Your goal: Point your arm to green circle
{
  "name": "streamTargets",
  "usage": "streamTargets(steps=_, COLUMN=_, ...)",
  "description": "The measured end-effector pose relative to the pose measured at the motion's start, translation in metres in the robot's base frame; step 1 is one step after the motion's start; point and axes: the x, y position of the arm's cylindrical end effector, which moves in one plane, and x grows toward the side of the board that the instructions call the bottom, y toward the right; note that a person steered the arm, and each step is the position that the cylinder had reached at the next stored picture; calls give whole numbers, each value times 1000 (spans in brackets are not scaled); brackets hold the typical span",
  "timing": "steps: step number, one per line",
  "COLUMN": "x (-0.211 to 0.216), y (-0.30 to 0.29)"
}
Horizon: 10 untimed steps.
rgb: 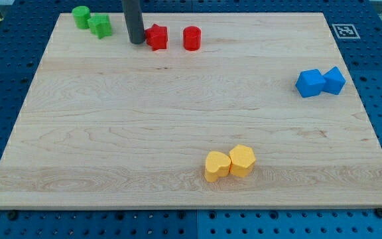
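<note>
The green circle is a round green block at the view's top left of the wooden board. A green star-shaped block touches it on its right. My tip is the lower end of the dark rod, near the view's top, to the right of both green blocks and apart from them. It stands just left of a red star-shaped block, close to touching it.
A red cylinder stands right of the red star. Two blue blocks sit together at the view's right. Two yellow blocks sit together near the view's bottom. A marker tag is at the top right corner.
</note>
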Motion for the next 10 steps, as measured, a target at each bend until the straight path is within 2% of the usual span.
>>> streamTargets(steps=1, x=21, y=-18)
streamTargets(steps=2, x=25, y=-66)
streamTargets(steps=4, x=-28, y=-157)
streamTargets(steps=5, x=-28, y=-187)
streamTargets(steps=6, x=-30, y=-191)
streamTargets(steps=8, x=-97, y=-187)
streamTargets(steps=9, x=-97, y=-182)
streamTargets(steps=10, x=-97, y=-152)
